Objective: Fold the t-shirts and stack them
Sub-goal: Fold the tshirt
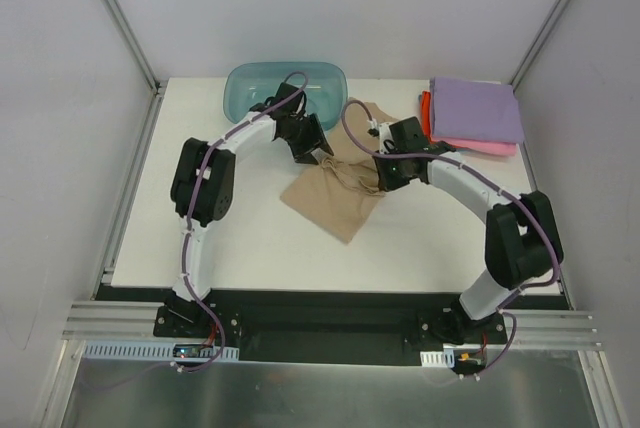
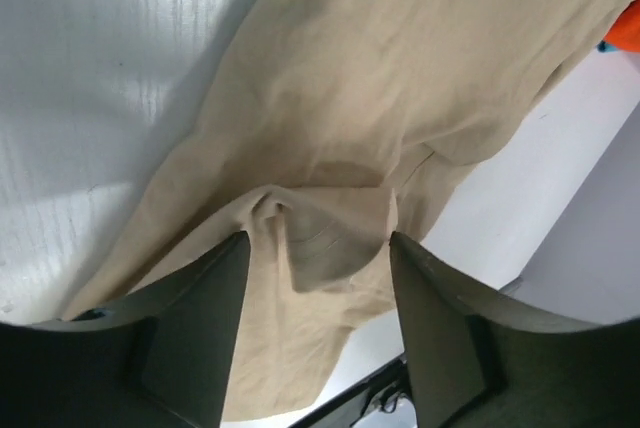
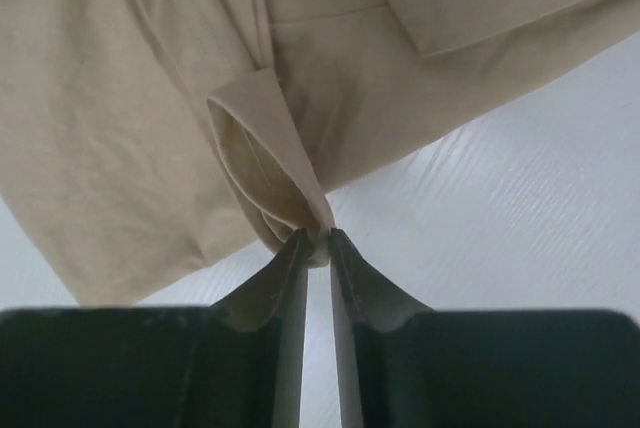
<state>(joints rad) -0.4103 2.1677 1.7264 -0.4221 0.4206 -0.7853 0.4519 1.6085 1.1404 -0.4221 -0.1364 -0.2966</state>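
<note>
Right wrist view: the right gripper (image 3: 317, 240) is pinching a doubled edge of the tan t-shirt (image 3: 130, 128), jaws still close together on the cloth but opening to let that edge go.

Left wrist view: the left gripper (image 2: 318, 240) is hovering with jaws spread either side of a raised pucker in the same shirt. Cannot tell if it is touching the cloth. It has just let go of the shirt and is opening.

Top view: the shirt is lying rumpled at the centre of the table (image 1: 250, 238), its far end reaching toward 12 o'clock, near the teal tub (image 1: 285, 88). At 2 o'clock a folded stack is sitting: lilac t-shirt (image 1: 475, 110) on top, pink t-shirt (image 1: 490, 148) beneath, red-orange t-shirt (image 1: 426, 108) showing at the stack's 9 o'clock edge. The stack is apart from the folding spot, presumably to leave working room.
</note>
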